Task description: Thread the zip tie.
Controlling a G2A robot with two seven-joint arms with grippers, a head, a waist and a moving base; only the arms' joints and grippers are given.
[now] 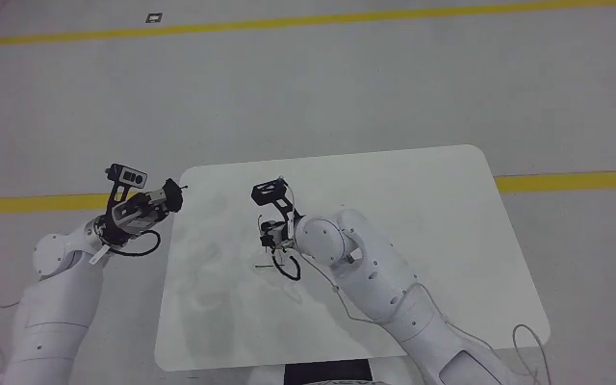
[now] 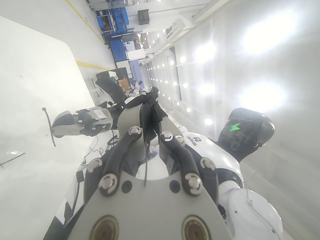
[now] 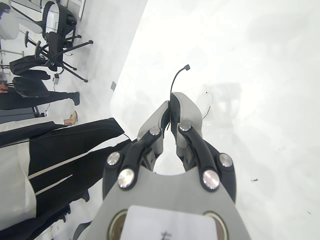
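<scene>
Now, the right gripper (image 3: 171, 103) hangs over the table (image 1: 433, 241), left of its middle, clenched on a black zip tie (image 3: 175, 78). The strap curves out of the fingertips and its square head (image 3: 187, 67) juts clear of the pads. Well apart, at the table's left edge, the left gripper (image 2: 150, 99) is clamped on a second tie (image 2: 145, 166), whose thin strap runs back between the fingers toward the wrist. A loose tie (image 2: 12, 159) lies flat on the table near the right gripper. Off past the table edge stands a black office chair (image 3: 57, 28), and yellow lines (image 1: 289, 21) cross the grey floor.
</scene>
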